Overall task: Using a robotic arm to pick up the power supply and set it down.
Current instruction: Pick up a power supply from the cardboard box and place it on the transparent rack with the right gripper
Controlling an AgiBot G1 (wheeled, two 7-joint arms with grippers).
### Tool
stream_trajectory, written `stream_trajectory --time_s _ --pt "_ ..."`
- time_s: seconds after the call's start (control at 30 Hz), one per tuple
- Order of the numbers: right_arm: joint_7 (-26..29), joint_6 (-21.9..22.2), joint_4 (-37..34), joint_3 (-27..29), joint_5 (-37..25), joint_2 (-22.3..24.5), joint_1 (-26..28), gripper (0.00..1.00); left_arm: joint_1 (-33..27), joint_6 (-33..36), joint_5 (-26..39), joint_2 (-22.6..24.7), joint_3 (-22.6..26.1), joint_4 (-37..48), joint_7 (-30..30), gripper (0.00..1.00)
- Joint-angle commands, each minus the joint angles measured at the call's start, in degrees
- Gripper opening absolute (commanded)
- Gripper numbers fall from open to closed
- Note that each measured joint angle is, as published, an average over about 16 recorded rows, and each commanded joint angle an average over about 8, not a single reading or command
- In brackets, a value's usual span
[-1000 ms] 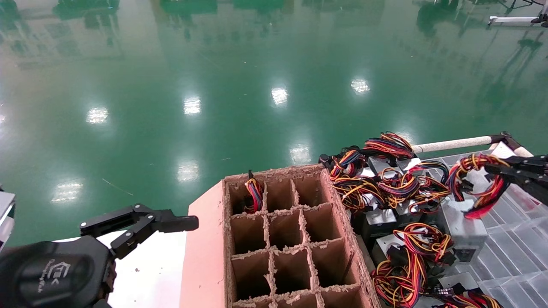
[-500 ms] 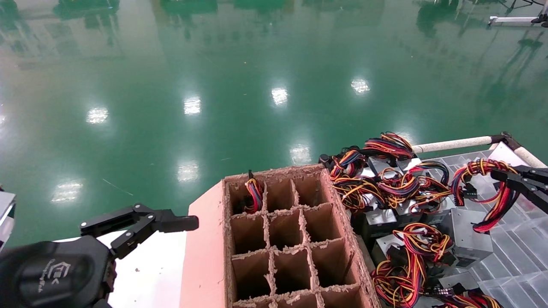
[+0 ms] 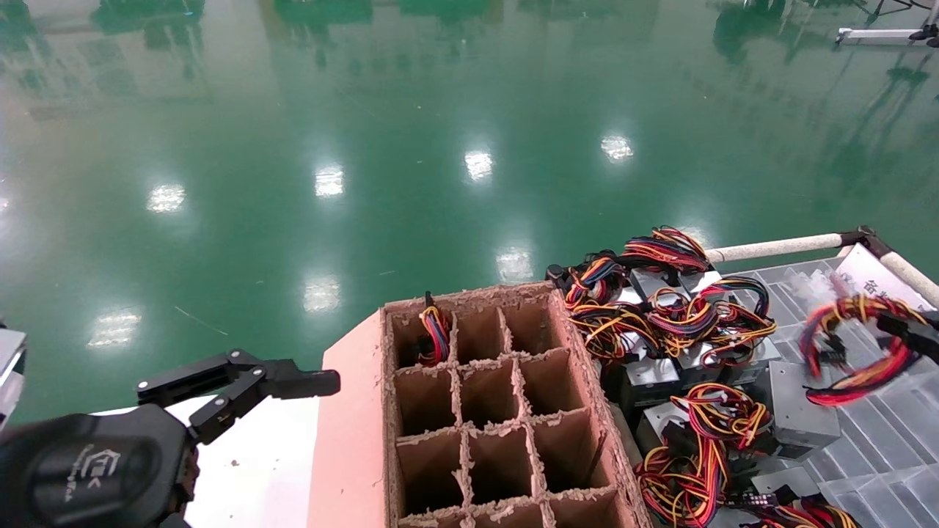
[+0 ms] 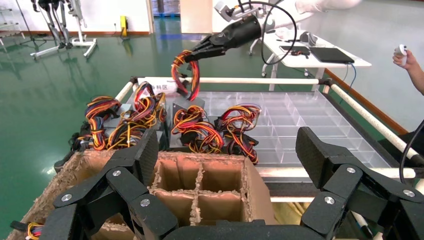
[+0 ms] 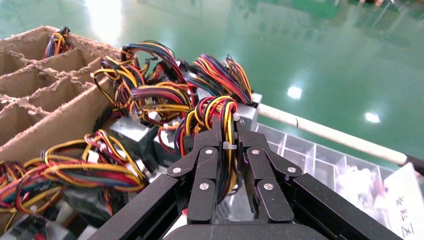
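While its two black fingers press together on a looped bundle of red, yellow, orange and black wires, the right gripper of the robotic arm hangs at the right edge of the head view, above a clear plastic compartment tray. That bundle droops from the closed fingertips, and its silver-grey power supply sits just below and to the gripper's left, at the tray's inner side; whether the box rests on the tray or is lifted off it cannot be told. Farther to the gripper's left lies a heap of other grey units with tangled cables, touching one another. Beyond that heap stands a brown cardboard divider box with open cells, one far-corner cell holding a unit with coloured wires. Well apart, on the far side of the box, the left gripper is parked over a white surface, its fingers spread wide. Green glossy floor stretches behind everything.
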Motion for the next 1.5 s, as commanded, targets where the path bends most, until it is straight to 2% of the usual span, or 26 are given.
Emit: stream_trajectory --time_s 0.03,0.53,0.93,0.97,1.17,1.2,1.23,1.5 --pt "-0.5 -0.2 -0.6 0.5 0.5 0.5 -0.9 0.00 0.0 0.0 0.0 0.0 0.0 0.0 0.0 1.00" --pt "0.6 -0.1 2.0 2.0 1.2 3.6 -3.9 0.00 0.0 0.0 0.0 0.0 0.0 0.0 0.0 1.00" --pt "2.1 1.5 3.5 2.1 1.1 1.5 -6.3 0.02 0.0 0.0 0.0 0.0 0.1 0.0 0.0 1.00" --pt "2.2 1.9 3.6 2.1 1.1 1.2 -6.3 0.08 0.0 0.0 0.0 0.0 0.1 0.0 0.0 1.00" --pt "2.5 3.9 3.9 2.1 1.0 -0.3 -6.1 0.82 0.0 0.0 -0.1 0.0 0.1 0.0 0.0 1.00" --pt "2.5 4.1 4.0 2.1 1.0 -0.4 -6.1 0.93 0.0 0.0 -0.1 0.0 0.1 0.0 0.0 1.00" --pt "2.6 4.3 4.0 2.1 1.0 -0.5 -6.0 0.99 0.0 0.0 -0.1 0.0 0.1 0.0 0.0 1.00" --pt "2.6 4.5 4.1 2.0 1.0 -0.6 -6.0 1.00 0.0 0.0 -0.1 0.0 0.1 0.0 0.0 1.00"
